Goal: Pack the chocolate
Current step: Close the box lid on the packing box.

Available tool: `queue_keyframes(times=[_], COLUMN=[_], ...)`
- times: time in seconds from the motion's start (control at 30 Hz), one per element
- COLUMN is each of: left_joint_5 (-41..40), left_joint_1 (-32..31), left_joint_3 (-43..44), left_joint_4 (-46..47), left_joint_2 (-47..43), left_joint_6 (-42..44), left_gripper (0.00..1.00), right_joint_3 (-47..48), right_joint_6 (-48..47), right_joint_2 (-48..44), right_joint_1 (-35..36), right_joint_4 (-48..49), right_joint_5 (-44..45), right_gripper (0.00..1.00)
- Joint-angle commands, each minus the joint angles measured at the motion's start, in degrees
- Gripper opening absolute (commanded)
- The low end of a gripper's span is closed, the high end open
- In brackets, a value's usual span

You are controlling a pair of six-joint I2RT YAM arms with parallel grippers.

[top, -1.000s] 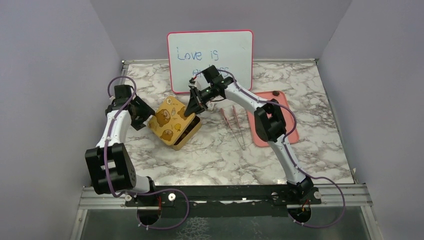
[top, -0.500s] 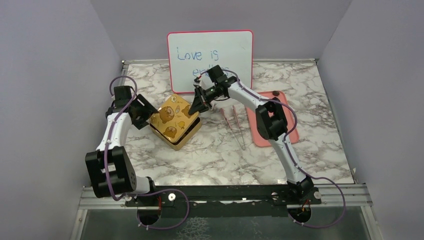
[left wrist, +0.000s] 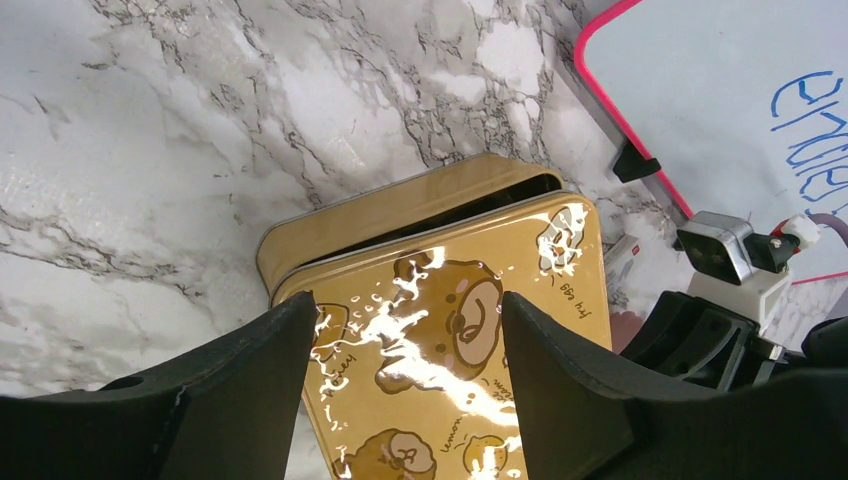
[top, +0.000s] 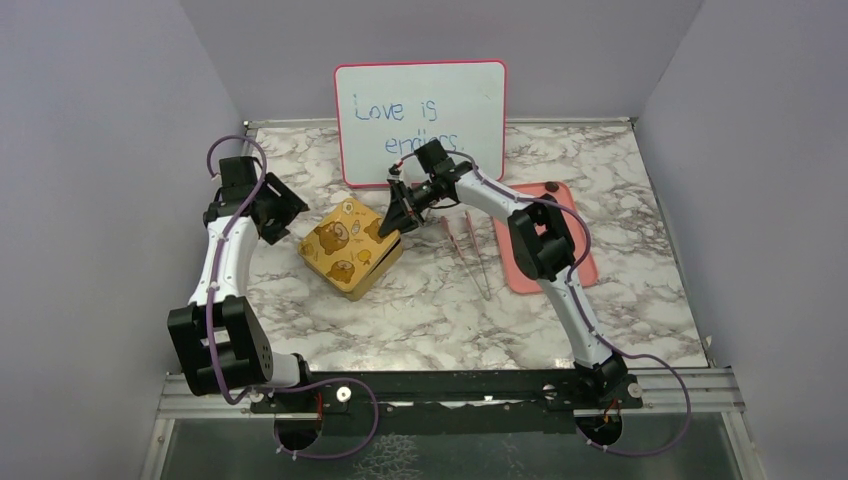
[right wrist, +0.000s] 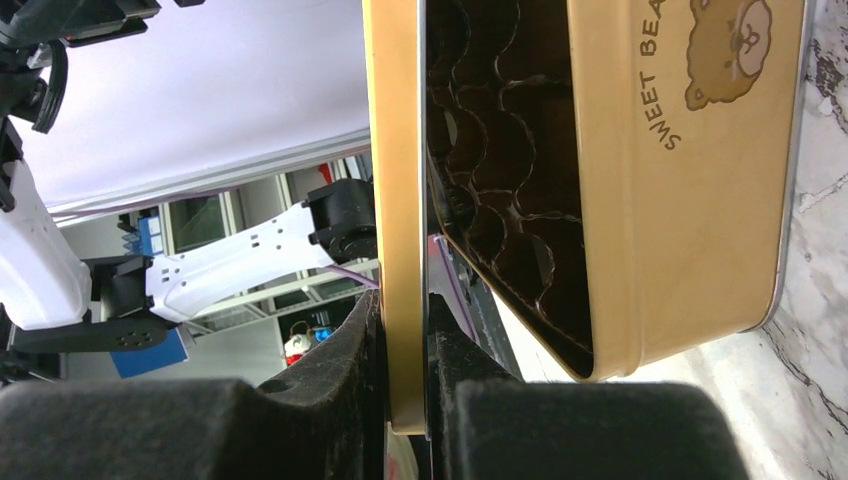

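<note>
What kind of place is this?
Probably a robot lab test booth: plain walls box in a marble-patterned table, a left arm and right arm are bolted at its near edge, and a whiteboard stands at the back.

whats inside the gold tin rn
Through the gap under the lid, the gold tin shows a dark scalloped insert of round cups. The lid, pinched by the right fingers, covers the rest, and what sits in the cups cannot be told.
</note>
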Motion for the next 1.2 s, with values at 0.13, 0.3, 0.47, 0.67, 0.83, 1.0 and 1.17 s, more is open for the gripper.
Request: queue_keyframes(times=[0.13, 0.3, 0.47, 0.67, 0.83, 1.0, 1.17], left_joint_5=[1.58, 4.81, 4.36, 4.91, 4.93, 4.97, 5.06], left_joint_1=[-0.10, -0.10, -0.11, -0.19, -0.20, -0.19, -0.19], left_joint_3=[-1.57, -3.28, -5.06, -8.70, -9.67, -9.68, -10.19], left_joint_4=[0.27, 1.36, 1.38, 2.21, 2.71, 2.40, 2.36], left_joint_2=[-0.16, -0.17, -1.14, -1.49, -2.10, -3.28, -3.52], left_joint_6=[-1.92, -2.38, -2.79, -3.72, -3.99, -3.91, -4.80], left_gripper=[0.66, 0.62, 0.60, 0.55, 0.54, 0.53, 0.60], right_joint_3=[-0.66, -1.44, -3.03, -2.77, -0.64, -2.13, -3.20], right_joint_6=[3.89, 3.51, 0.76, 0.13, -2.37, -5.07, -6.61], right_joint_2=[-1.96, -1.86, -2.73, -2.81, -1.79, -3.36, -4.36], right_joint_1=[0.18, 0.18, 0.10, -0.79, -1.31, -1.31, -1.32], right_joint_4=[5.43, 4.90, 2.27, 1.85, -1.88, -4.03, -4.74], right_joint_5=[0.17, 1.77, 4.67, 7.03, 6.92, 6.20, 5.27], right_gripper=[0.10, 0.10, 0.11, 0.16, 0.17, 0.16, 0.16])
